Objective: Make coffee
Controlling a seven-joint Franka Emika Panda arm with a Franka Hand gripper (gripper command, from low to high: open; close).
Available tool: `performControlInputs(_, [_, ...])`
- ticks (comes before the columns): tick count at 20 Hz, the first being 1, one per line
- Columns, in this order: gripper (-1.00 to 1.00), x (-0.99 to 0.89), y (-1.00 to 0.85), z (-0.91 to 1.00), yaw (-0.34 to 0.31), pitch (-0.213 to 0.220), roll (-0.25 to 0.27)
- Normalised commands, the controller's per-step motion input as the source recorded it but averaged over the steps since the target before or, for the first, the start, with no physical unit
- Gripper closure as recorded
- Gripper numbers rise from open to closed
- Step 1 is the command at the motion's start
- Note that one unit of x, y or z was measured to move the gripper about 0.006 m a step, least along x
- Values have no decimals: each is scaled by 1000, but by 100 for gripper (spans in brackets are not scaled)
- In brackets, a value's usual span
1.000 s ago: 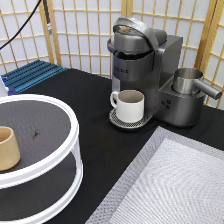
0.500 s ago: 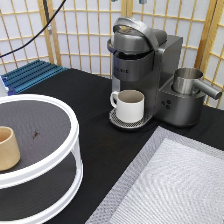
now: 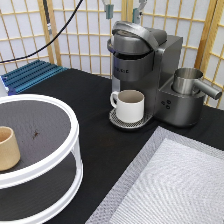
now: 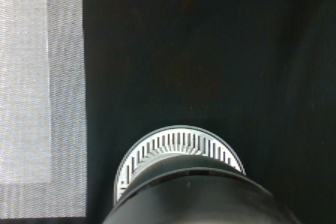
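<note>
— Where's the pod?

— It shows in neither view. It is not on the bench, in the gripper (image 3: 123,9) or on the round white rack (image 3: 75,131). Whether it sits inside the coffee machine (image 3: 142,65) I cannot tell.

— And the hand?

— It is at the exterior view's top, right above the machine's lid. Its two fingers are spread and there is nothing between them.

— Why is the mug there?

— The cream mug (image 3: 131,105) stands on the drip tray (image 3: 120,122) under the spout, likely to catch the brew. The machine is near the bench's far edge. The wrist view looks down on the tray's grille (image 4: 180,147) and on the grey mat (image 4: 37,90) by the near right corner.

— Any lettering?

— There is a small mark on the machine's front, too blurred to read. The tan cup (image 3: 7,147) on the rack is plain.
</note>
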Motion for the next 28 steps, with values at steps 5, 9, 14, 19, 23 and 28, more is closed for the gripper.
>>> performControlInputs(5, [-100,73,-67,183,4,-58,-3])
performControlInputs(9, [-100,6,277,631,63,-103,-3])
performControlInputs(14, [-100,9,-49,303,92,-107,9])
performControlInputs(19, [-100,0,-303,-156,81,-60,9])
performControlInputs(23, [-100,6,-283,-248,56,-30,0])
performControlInputs(28, [-100,88,-263,-271,32,-10,0])
